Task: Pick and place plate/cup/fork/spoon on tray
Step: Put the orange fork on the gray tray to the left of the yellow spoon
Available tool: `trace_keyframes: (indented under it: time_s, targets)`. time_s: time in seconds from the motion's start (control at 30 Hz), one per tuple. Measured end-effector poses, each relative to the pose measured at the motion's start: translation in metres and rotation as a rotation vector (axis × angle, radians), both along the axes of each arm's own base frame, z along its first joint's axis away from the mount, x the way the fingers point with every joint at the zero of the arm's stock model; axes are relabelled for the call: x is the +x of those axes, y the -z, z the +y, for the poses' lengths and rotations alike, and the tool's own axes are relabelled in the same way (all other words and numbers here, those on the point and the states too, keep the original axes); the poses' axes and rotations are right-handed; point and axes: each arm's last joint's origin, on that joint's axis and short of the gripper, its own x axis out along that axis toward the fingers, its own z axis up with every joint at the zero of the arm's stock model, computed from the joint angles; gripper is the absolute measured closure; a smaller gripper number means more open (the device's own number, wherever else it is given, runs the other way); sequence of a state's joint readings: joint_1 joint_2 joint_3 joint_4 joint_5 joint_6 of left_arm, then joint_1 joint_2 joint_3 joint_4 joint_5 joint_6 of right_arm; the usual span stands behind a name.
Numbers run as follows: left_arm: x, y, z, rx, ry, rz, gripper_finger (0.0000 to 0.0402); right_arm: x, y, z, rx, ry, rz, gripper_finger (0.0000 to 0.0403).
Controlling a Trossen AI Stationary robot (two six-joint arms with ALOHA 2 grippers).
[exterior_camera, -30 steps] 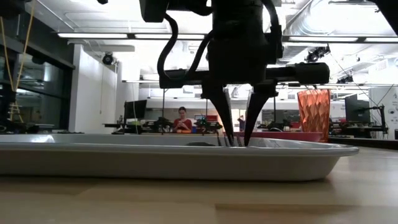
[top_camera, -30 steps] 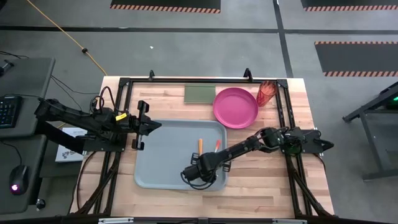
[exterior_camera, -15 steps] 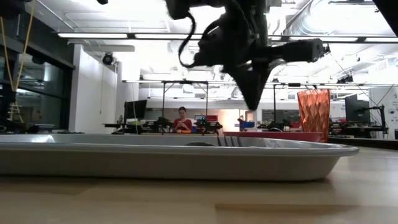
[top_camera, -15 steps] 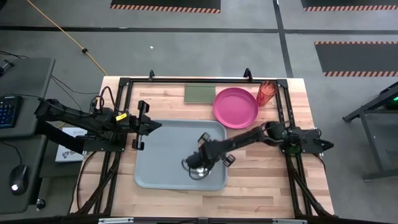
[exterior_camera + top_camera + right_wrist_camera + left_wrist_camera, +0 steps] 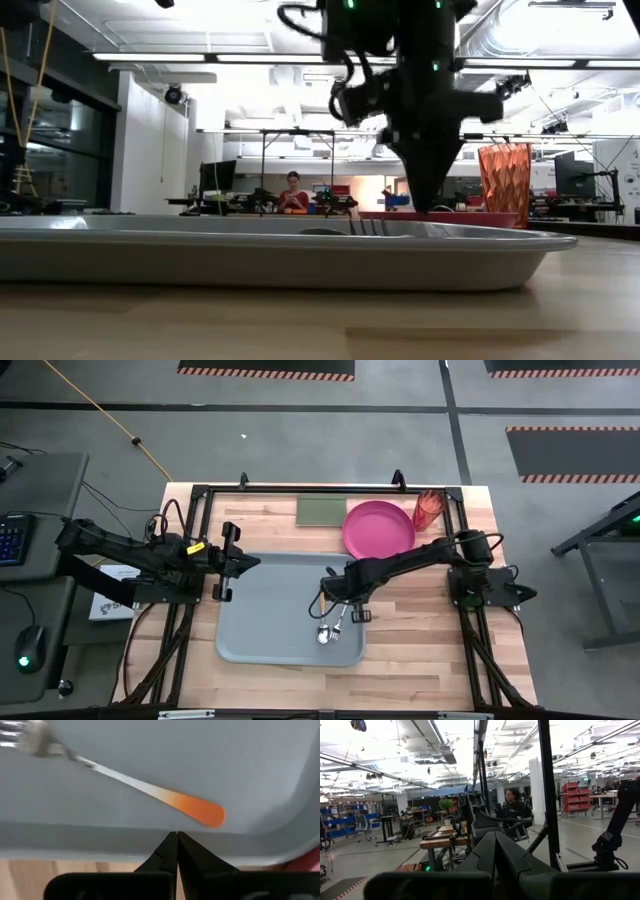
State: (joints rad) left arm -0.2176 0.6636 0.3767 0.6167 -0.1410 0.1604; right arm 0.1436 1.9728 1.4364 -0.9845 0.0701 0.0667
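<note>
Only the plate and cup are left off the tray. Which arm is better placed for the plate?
Right: the right gripper hangs over the tray near the plate; the left gripper sits at the tray's opposite edge.

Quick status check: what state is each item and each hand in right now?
tray: flat on table, holds fork and spoon
fork: lying in tray, released
spoon: lying in tray beside fork
plate: on table, off tray
cup: upright on table, off tray
right hand: shut, empty, above tray
left hand: shut, waiting at tray's left edge
</note>
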Motion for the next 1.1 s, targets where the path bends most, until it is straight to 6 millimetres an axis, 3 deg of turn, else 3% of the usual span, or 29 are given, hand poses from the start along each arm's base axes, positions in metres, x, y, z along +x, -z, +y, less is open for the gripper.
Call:
trace_keyframes:
  time_s: [0.3, 1.1]
  targets:
    - [0.000, -0.001, 0.000, -0.002, -0.002, -0.010, 0.0401, -0.002, 0.022, -0.007, 0.017, 0.094, -0.027, 0.0403]
    - [0.000, 0.000, 0.000, -0.001, -0.002, -0.001, 0.0402, 0.001, 0.022, -0.015, -0.066, 0.099, -0.071, 0.0403]
